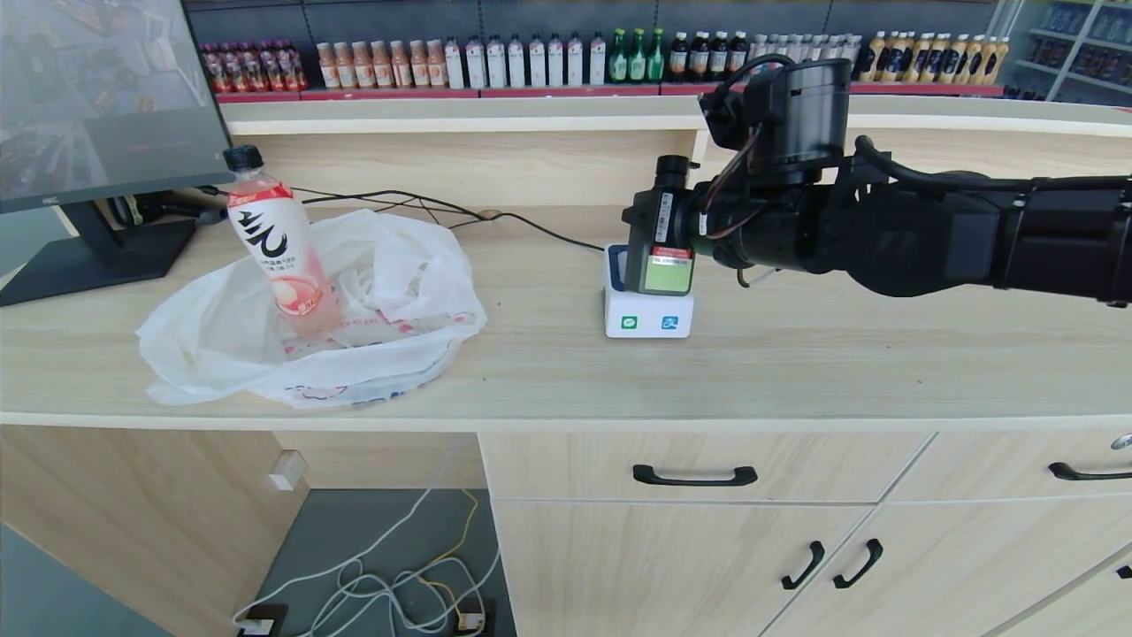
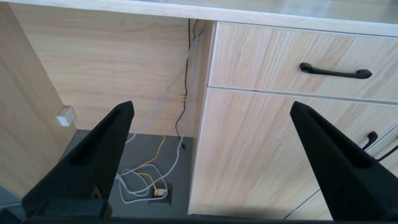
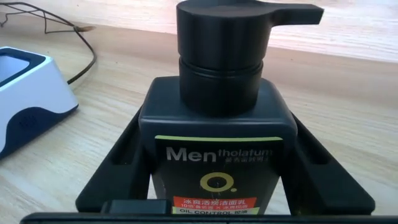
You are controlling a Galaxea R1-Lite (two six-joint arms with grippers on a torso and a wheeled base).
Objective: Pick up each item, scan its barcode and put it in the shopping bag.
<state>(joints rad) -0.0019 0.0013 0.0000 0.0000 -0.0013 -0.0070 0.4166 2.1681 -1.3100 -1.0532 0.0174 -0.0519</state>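
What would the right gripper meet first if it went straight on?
Probably the counter's raised back panel: the right gripper, holding the black pump bottle, points across the counter toward it. The scanner seems beside the line; depth is unclear.

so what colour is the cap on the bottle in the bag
Black. The cap shows best in the head view.

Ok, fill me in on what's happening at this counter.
The right tool is clamped on a black pump bottle, holding it upright right by the white scanner on the counter. A pink drink bottle already stands in the plastic bag over on the left. The left tool hangs open and empty below the counter edge, in front of the drawers.
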